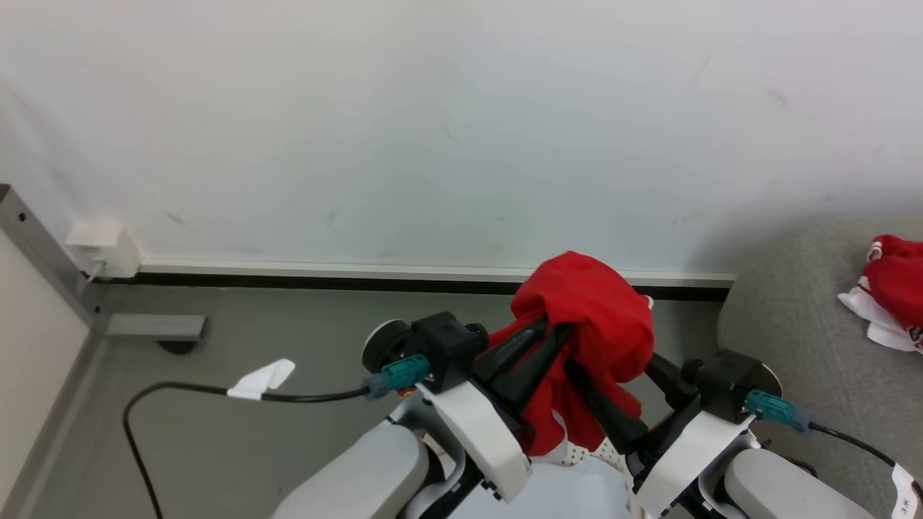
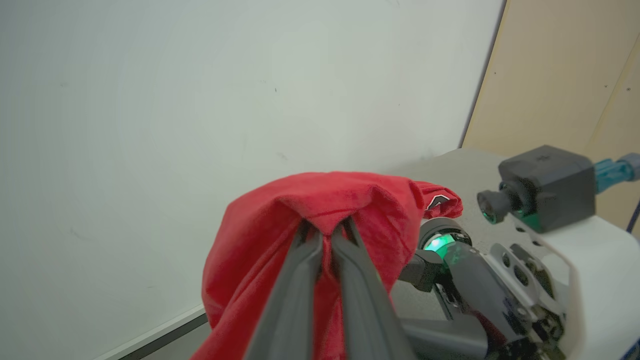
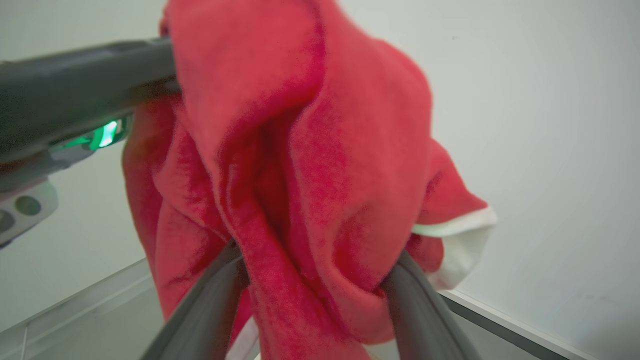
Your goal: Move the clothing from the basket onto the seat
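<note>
Pinching red garment [image 2: 260,235] with clenched left gripper [image 2: 325,229], right gripper [image 3: 317,255] splayed wide around it, both angled upward

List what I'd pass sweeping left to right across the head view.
White wall box → white tag on the black cable → held-up red garment → grey seat → red-and-white garment lying on it.
</note>
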You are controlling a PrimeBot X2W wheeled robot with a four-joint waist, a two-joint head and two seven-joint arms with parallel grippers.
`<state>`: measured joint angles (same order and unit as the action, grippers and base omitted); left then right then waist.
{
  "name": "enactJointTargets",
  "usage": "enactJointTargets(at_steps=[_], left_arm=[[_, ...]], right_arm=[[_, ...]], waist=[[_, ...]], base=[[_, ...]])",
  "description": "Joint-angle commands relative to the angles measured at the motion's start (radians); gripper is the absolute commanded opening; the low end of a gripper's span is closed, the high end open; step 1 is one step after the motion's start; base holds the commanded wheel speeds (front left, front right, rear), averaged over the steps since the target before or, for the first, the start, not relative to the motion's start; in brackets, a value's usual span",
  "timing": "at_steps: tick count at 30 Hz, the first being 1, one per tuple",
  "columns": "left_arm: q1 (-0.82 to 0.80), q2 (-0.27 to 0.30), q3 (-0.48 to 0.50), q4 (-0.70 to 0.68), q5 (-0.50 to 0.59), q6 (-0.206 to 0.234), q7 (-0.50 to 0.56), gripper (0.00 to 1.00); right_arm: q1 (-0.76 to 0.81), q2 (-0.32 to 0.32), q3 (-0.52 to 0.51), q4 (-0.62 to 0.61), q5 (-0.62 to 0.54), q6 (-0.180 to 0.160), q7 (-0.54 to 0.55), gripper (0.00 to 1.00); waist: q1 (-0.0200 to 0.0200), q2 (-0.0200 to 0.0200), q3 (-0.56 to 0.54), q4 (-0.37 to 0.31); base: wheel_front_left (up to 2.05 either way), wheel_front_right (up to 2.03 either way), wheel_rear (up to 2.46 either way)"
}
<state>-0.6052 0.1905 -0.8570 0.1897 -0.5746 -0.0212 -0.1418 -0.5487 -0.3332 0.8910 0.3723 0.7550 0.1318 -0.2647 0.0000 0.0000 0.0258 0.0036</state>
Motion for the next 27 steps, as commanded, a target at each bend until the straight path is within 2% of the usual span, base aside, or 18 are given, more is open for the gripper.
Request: enactJointTargets(at_steps=[1,7,8,9,10,11,12,27], left_arm=[[0.012,-0.004,-0.006,0.002,0.006,-0.005,0.001,0.00],[0.015,-0.011,-0.021,0.008,0.000,-0.008,0.005,0.00],[0.015,-0.011,-0.020,0.009,-0.001,-0.007,0.005,0.00],[0.014,-0.010,-0.020,0.009,-0.003,-0.007,0.004,0.00],[0.014,-0.008,-0.020,0.009,-0.005,-0.006,0.004,0.00],[0.013,-0.007,-0.020,0.010,-0.006,-0.005,0.003,0.00],[0.013,-0.005,-0.019,0.010,-0.006,-0.005,0.003,0.00],[0.028,0.005,-0.013,0.023,-0.023,0.013,-0.009,0.00]], right_arm=[[-0.018,-0.002,0.011,0.011,0.019,-0.002,0.001,1.00],[-0.051,0.009,0.069,0.059,0.056,-0.002,0.001,1.00],[-0.053,0.010,0.074,0.063,0.061,-0.002,0.001,0.92],[-0.057,0.010,0.076,0.065,0.065,-0.002,0.001,0.47],[-0.060,0.010,0.077,0.066,0.069,-0.002,0.001,0.28],[-0.062,0.009,0.077,0.066,0.071,-0.002,0.001,0.04],[-0.062,0.010,0.078,0.065,0.073,-0.002,0.001,0.00],[-0.001,0.004,-0.040,0.009,0.036,-0.002,0.001,0.00]], waist=[[0.0000,0.0000,-0.003,0.019],[0.0000,0.0000,-0.006,0.053],[0.0000,0.0000,-0.006,0.056],[0.0000,0.0000,-0.006,0.058],[0.0000,0.0000,-0.006,0.060],[0.0000,0.0000,-0.005,0.061],[0.0000,0.0000,-0.005,0.061],[0.0000,0.0000,0.005,0.015]], base=[[0.00,0.00,0.00],[0.00,0.00,0.00],[0.00,0.00,0.00],[0.00,0.00,0.00],[0.00,0.00,0.00],[0.00,0.00,0.00],[0.00,0.00,0.00],[0.00,0.00,0.00]])
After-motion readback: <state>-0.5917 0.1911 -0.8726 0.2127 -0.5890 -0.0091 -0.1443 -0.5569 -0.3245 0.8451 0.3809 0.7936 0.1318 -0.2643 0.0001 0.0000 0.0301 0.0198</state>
